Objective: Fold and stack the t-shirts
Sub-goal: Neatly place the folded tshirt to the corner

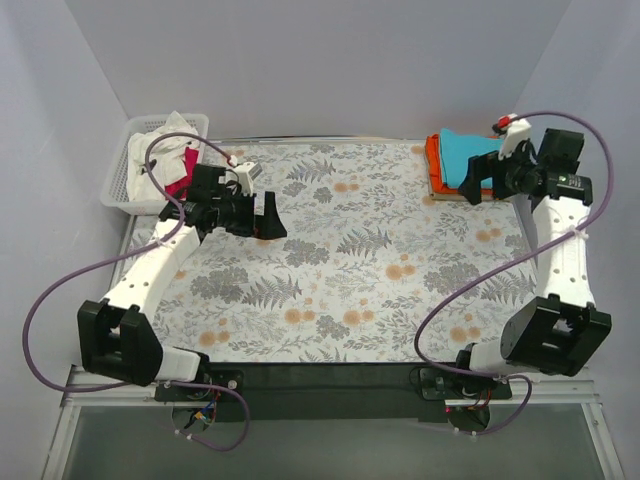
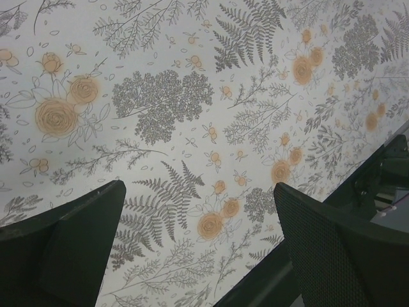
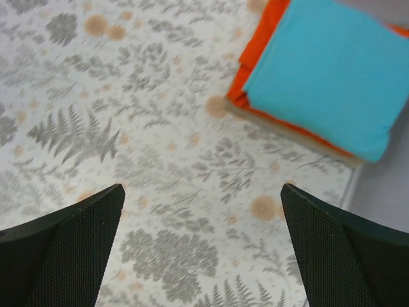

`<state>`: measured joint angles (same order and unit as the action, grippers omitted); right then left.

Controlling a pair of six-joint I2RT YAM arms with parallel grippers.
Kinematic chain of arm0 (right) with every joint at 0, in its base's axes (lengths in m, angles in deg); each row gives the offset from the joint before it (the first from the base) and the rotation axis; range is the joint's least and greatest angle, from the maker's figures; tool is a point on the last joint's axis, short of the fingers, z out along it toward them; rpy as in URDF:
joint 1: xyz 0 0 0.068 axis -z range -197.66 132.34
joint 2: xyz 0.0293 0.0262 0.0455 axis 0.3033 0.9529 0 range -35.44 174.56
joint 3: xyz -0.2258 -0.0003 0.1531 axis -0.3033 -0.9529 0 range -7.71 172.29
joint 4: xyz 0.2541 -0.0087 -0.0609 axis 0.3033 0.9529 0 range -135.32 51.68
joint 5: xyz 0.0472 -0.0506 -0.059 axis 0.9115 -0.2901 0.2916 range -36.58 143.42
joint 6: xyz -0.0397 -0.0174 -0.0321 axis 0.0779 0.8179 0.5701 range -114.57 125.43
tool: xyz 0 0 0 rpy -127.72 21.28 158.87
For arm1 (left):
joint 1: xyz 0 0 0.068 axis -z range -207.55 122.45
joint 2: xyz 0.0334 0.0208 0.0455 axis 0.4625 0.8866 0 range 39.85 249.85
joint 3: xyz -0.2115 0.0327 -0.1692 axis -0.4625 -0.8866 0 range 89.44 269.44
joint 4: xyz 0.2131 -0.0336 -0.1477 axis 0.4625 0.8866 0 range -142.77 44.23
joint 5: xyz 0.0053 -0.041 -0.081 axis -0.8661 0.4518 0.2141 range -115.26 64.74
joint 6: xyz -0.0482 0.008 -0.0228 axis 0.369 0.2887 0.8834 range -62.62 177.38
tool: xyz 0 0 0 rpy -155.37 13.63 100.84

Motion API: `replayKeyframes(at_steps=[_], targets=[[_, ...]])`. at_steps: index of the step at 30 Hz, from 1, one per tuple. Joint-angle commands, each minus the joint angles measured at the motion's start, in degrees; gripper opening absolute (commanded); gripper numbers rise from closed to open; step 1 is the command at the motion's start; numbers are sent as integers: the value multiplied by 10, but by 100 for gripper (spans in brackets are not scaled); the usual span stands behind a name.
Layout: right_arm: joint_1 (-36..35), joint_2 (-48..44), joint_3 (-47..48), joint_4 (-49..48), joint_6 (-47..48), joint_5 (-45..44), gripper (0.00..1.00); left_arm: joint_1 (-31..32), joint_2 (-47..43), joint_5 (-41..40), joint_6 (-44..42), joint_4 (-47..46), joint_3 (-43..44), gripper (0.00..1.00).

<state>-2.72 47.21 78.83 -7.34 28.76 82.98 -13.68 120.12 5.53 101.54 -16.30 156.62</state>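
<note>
Left hand point(image 2: 198, 187), right hand point(image 3: 201, 188): both apart, empty. Three folded at one o'clock, teal shirt point(image 1: 468, 150) on orange shirt point(image 1: 434, 160) on beige shirt; two in basket point(image 1: 118, 178) at ten, white shirt point(image 1: 165, 135), pink shirt point(image 1: 180, 182).

The left arm point(image 1: 150, 270) and right arm point(image 1: 565, 260) are showing white shells, black joints, black mesh-textured fingers point(image 2: 332, 256), and purple cables point(image 1: 27, 335) trailing.

My table point(image 1: 350, 260) wears a fern-and-flower print. Near its two o'clock corner a folded teal t-shirt point(image 1: 468, 158) lies atop an orange t-shirt point(image 1: 433, 160). At ten o'clock sits a white lattice basket point(image 1: 120, 180).
</note>
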Motion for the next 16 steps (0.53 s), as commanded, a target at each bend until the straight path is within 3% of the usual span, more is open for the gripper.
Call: replayKeyframes(at_steps=[1, 6, 11, 16], targets=[[-27, -50, -92, 68, 7, 33, 98, -10, -60, -36, -19, 37, -21, 96], [-74, -118, -196, 68, 14, 24, 98, -26, -126, -86, -36, 46, -85, 97], [-128, -144, -266, 52, 19, -62, 98, -46, -205, -168, -39, 52, -146, 98], [-137, -173, -278, 41, 13, -92, 98, -71, -222, -160, -42, 62, -137, 98]])
